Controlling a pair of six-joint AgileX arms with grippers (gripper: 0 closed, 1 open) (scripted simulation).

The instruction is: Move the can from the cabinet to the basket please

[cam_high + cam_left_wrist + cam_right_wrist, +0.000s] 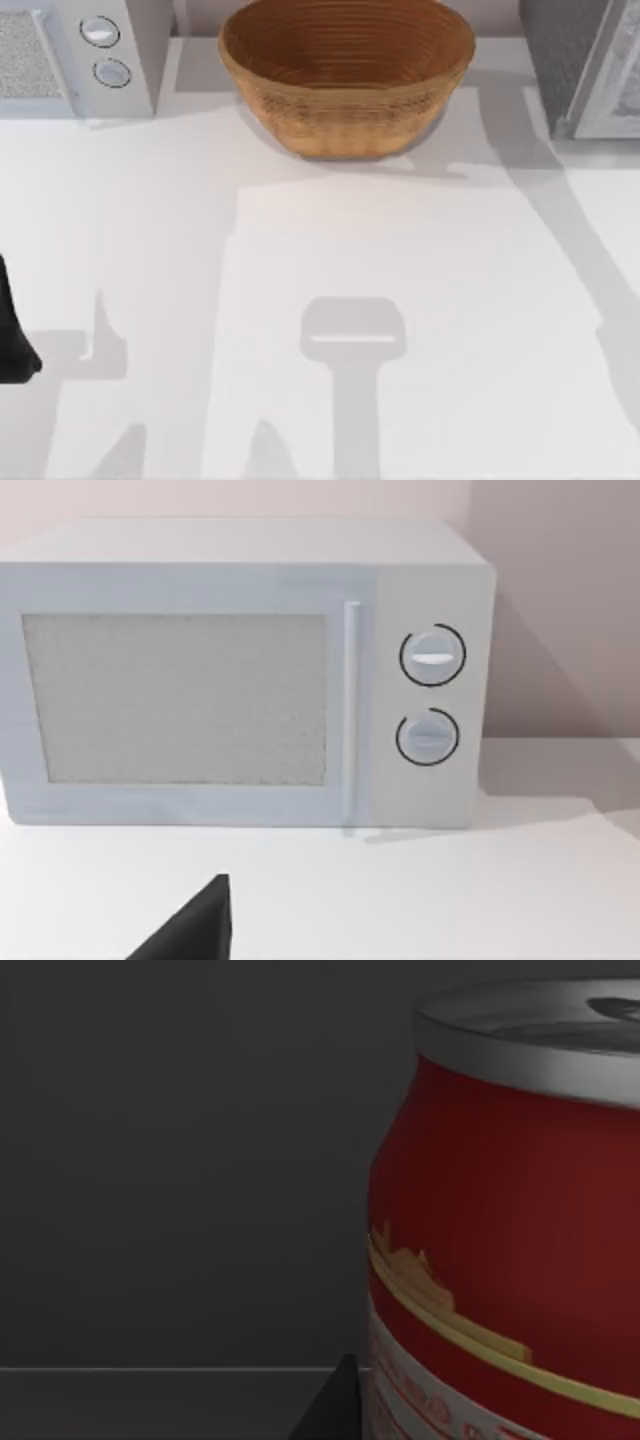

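We see the basket (346,75) at the middle of the worktop's (300,260) far edge: a round, bowl-shaped wicker piece, golden brown, its inside ringed with coils. At the far right corner stands the cabinet (562,62), a grey speckled box with a pale white-framed door panel. At the far left corner sits a smooth white microwave (75,55) with two round knobs and a mesh-textured window; our left wrist view faces its front (240,680).

Our left arm (12,330) rests at the worktop's left edge; a dark fingertip (195,930) shows in its wrist view, and we cannot tell how its jaws stand.

The can (510,1220) appears very close in our right wrist view, standing upright in a dark, flat-walled interior. It is cylindrical, with a brushed silver top and rim, glossy red sides, a gold band and pale lettering low down. A dark fingertip (330,1410) shows just beside its base; we cannot tell whether that gripper grips it.
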